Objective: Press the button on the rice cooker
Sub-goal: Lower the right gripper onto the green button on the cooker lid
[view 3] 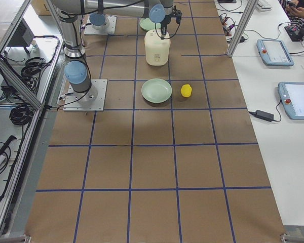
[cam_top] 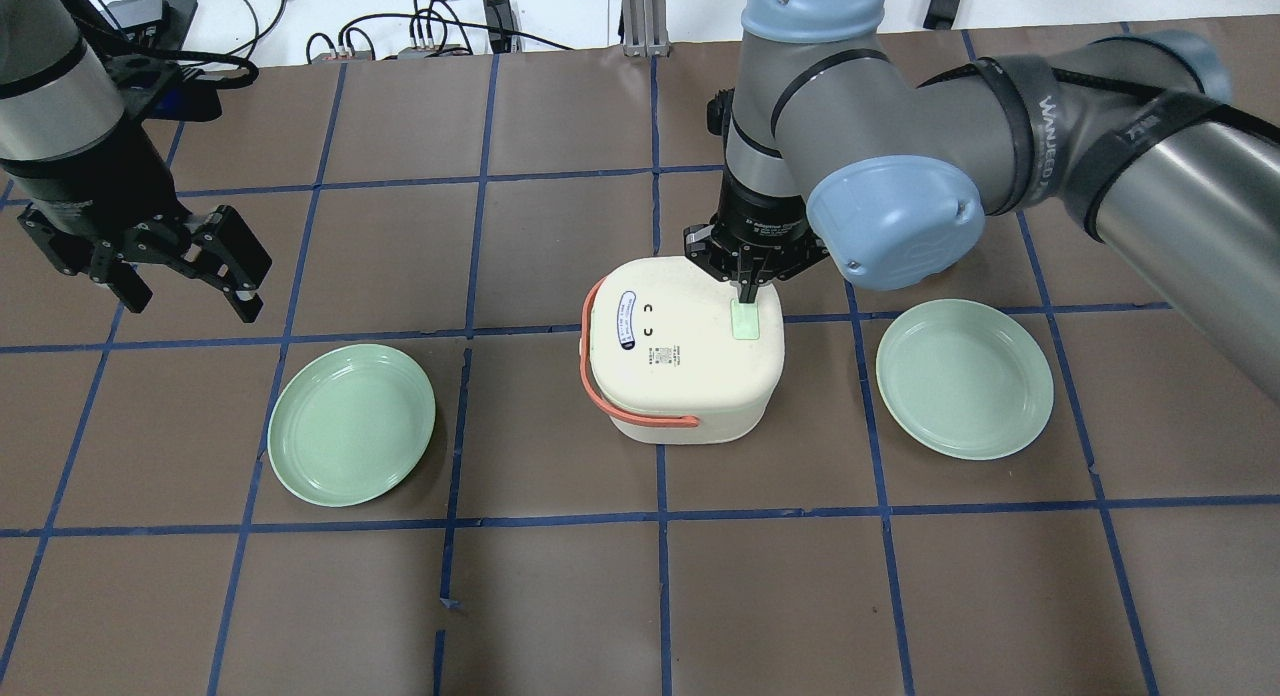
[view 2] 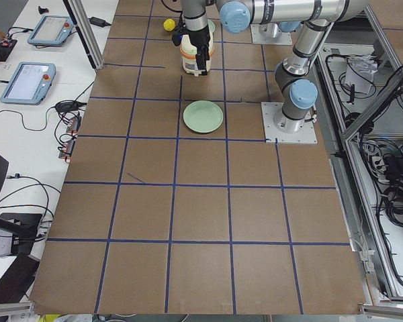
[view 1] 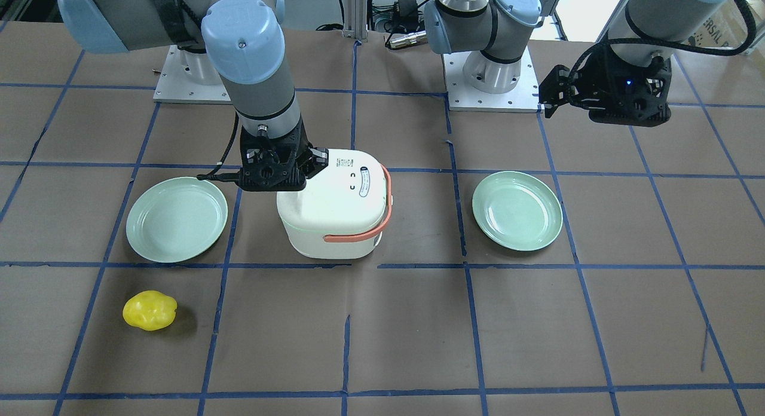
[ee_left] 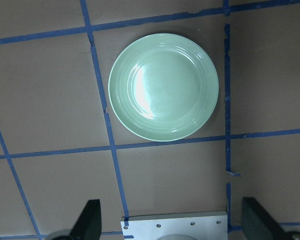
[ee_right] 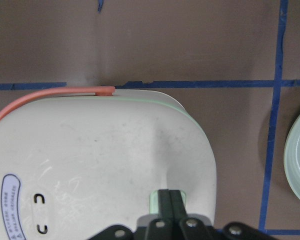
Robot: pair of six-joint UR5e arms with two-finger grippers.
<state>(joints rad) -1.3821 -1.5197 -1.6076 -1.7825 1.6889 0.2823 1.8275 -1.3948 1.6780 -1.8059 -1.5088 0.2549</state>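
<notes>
The white rice cooker (cam_top: 680, 361) with a salmon-orange handle (cam_top: 640, 416) stands closed at the table's middle; it also shows in the front view (view 1: 334, 207). Its pale green button (cam_top: 745, 323) sits on the lid's right side. My right gripper (cam_top: 745, 298) is shut, its fingertips together and down on the button's near edge; the right wrist view shows the joined fingers (ee_right: 171, 205) over the green button (ee_right: 155, 202). My left gripper (cam_top: 215, 266) is open and empty, held high over the table's left side, far from the cooker.
A green plate (cam_top: 352, 423) lies left of the cooker and another green plate (cam_top: 965, 378) lies right of it. A yellow toy pepper (view 1: 149, 310) lies near the table's front on the right arm's side. Blue tape lines grid the brown table.
</notes>
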